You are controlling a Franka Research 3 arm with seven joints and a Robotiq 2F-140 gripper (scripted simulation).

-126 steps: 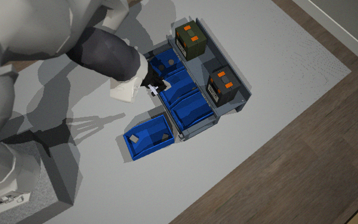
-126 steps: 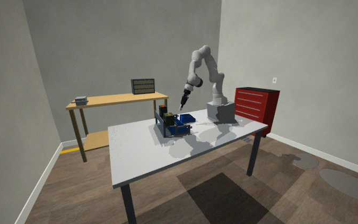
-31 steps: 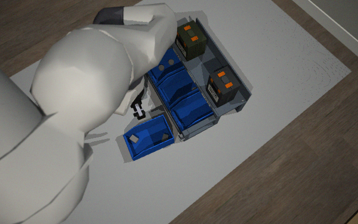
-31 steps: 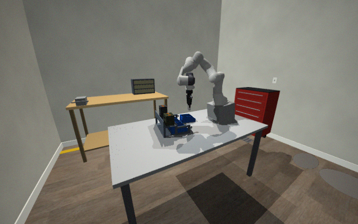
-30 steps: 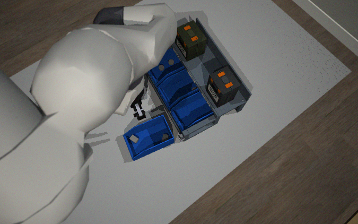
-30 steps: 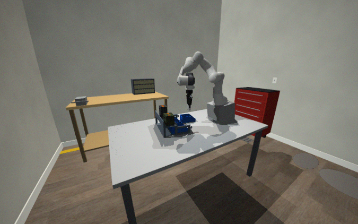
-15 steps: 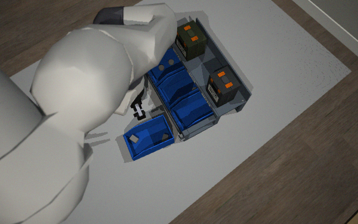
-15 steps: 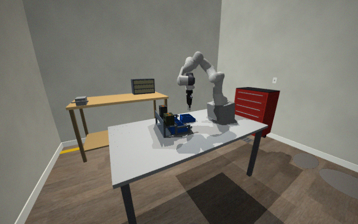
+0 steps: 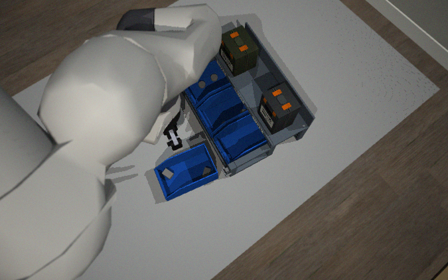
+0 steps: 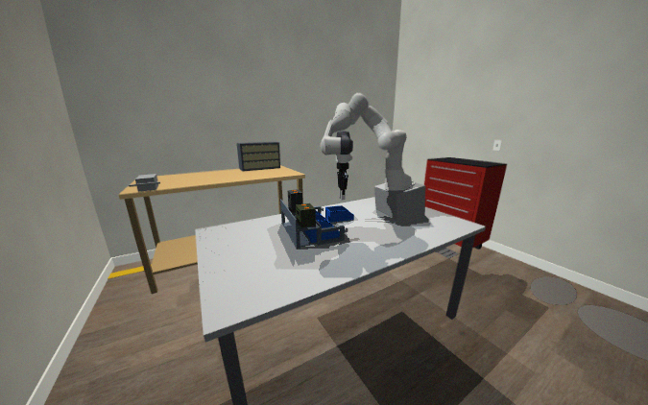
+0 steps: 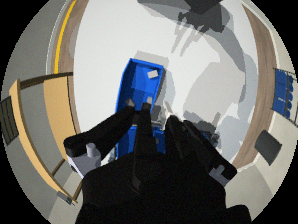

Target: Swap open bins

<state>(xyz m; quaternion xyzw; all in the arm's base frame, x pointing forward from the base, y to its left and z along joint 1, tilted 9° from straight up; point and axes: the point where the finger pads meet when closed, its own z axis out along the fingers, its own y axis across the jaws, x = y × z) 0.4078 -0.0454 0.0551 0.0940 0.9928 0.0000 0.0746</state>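
Above the worktop, the tool hangs pointing down, its fingertips a little apart with nothing between them. Near it, the loose blue bin stands upright on the worktop, just beside the front of the grey shelf. Inside that bin lie a pale block, toward one end, and a darker piece, toward the end nearest the shelf.

Three more blue bins sit side by side in the shelf: an end bin nearest the loose one, a middle bin, and a far bin showing two round grey spots. Which is the empty one to swap, I cannot tell for certain. Behind them, higher up, stand a green box and a dark grey box, both with orange patches on top.
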